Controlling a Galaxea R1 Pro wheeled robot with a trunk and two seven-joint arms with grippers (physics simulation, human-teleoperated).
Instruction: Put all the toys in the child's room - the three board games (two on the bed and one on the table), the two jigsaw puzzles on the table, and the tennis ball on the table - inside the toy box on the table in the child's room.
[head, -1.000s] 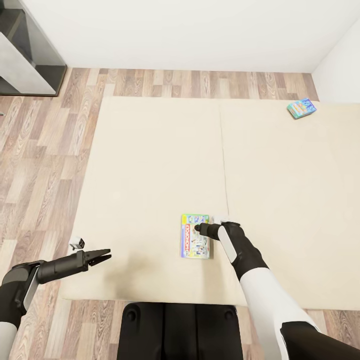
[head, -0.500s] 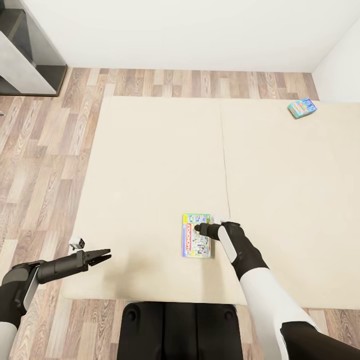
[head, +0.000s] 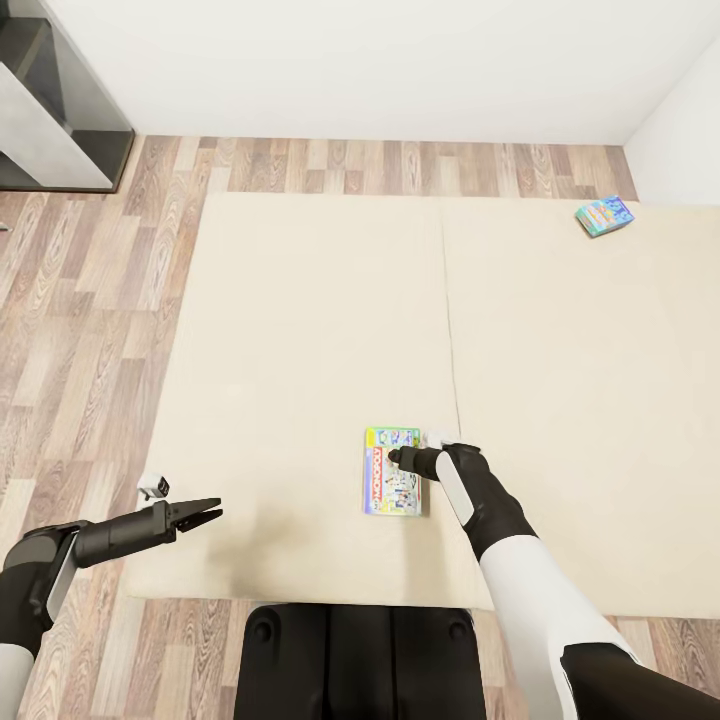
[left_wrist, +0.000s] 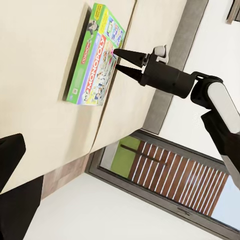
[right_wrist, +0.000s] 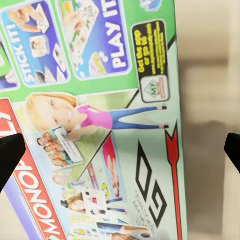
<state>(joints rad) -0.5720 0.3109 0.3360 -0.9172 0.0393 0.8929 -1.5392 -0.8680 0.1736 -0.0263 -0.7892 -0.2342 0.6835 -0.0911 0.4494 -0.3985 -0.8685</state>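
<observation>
A green Monopoly board game (head: 392, 472) lies flat on the cream bed (head: 300, 330), near its front edge. My right gripper (head: 396, 458) hovers just over the box's right half, open, its fingertips (right_wrist: 10, 155) spread wide above the printed lid (right_wrist: 100, 125). From the left wrist view, the same box (left_wrist: 95, 57) and the right gripper (left_wrist: 117, 59) show side on, tips at the lid. A second, blue board game (head: 603, 215) lies at the bed's far right corner. My left gripper (head: 207, 515) is open and empty over the bed's front left corner.
Wood-plank floor (head: 90, 330) runs along the bed's left and far sides. A dark grey shelf unit (head: 50, 110) stands at the far left against the white wall (head: 380, 60). My black base (head: 350, 660) meets the bed's front edge.
</observation>
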